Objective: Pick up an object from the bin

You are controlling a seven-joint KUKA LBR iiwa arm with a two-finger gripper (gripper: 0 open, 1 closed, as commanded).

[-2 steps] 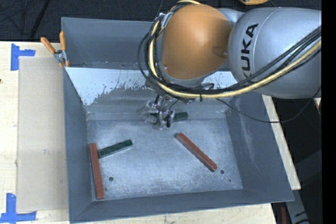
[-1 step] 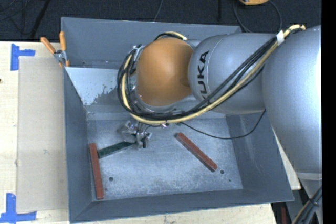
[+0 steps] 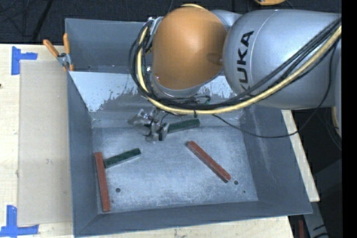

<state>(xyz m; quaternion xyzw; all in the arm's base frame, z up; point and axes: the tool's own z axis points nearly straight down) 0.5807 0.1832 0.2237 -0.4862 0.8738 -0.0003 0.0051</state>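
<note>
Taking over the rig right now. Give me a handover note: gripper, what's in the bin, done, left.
Gripper: low at the back of the bin, right beside the left end of a dark green bar; contact can't be told.
Others on the floor: second dark green bar left of centre, a reddish-brown stick lying diagonally on the right, another reddish-brown stick along the left wall.
Done: descent into the bin.
Left: grasp and lift one thing.

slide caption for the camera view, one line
The gripper low in the grey bin beside a green bar; a second green bar and two red-brown bars lie apart.
</note>
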